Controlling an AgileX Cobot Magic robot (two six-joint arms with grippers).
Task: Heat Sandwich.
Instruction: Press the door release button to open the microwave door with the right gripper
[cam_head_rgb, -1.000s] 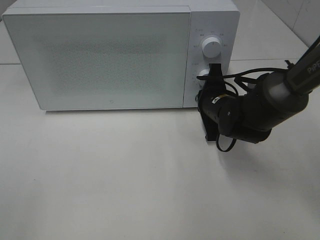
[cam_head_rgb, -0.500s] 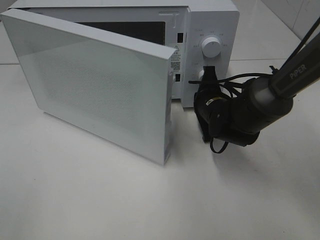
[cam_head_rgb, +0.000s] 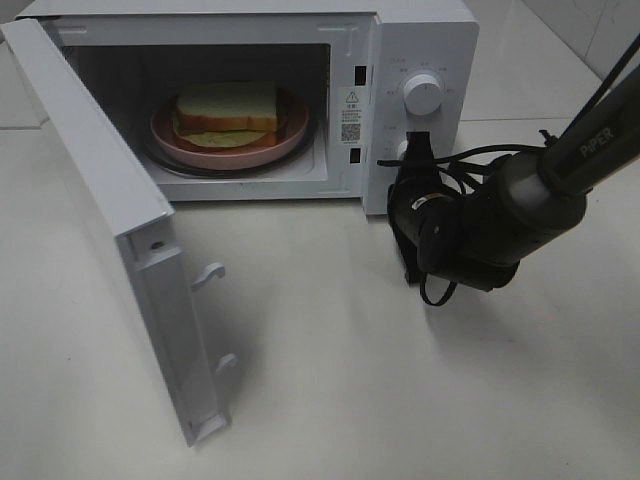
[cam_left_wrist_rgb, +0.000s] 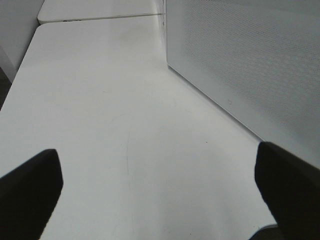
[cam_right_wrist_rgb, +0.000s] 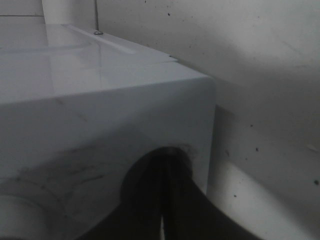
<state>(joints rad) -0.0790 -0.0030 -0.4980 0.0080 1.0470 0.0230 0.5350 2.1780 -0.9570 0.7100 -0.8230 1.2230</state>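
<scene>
**A:** Surface and room?
**B:** White matte table (cam_head_rgb: 420, 400) with faint seams between slabs. There's a pale tiled wall (cam_head_rgb: 600, 30) at the far right corner.
**A:** What's on it?
**B:** A white microwave (cam_head_rgb: 425, 30) at the back. Its door (cam_head_rgb: 90, 190) stands wide open on the left hinge, latch hooks (cam_head_rgb: 208, 274) facing out. The sandwich (cam_head_rgb: 227, 105) is inside the cavity, lying on a pink plate (cam_head_rgb: 292, 135).
**A:** Claws?
**B:** My right claw (cam_head_rgb: 418, 148) is fully closed with nothing in it. Its tips are at the lower knob (cam_head_rgb: 403, 152) on the control panel, just under the upper knob (cam_head_rgb: 423, 95). I can't tell if it touches. A black cable (cam_head_rgb: 490, 153) loops off the wrist. My left claw (cam_left_wrist_rgb: 160, 187) is spread wide and empty, high over bare table beside the door's dotted outer face. The high camera doesn't show it.
**A:** Anything in the way?
**B:** The open door stands between my left claw and the cavity. My right arm sits in front of the control panel, right of the opening, and covers most of the lower knob.
</scene>
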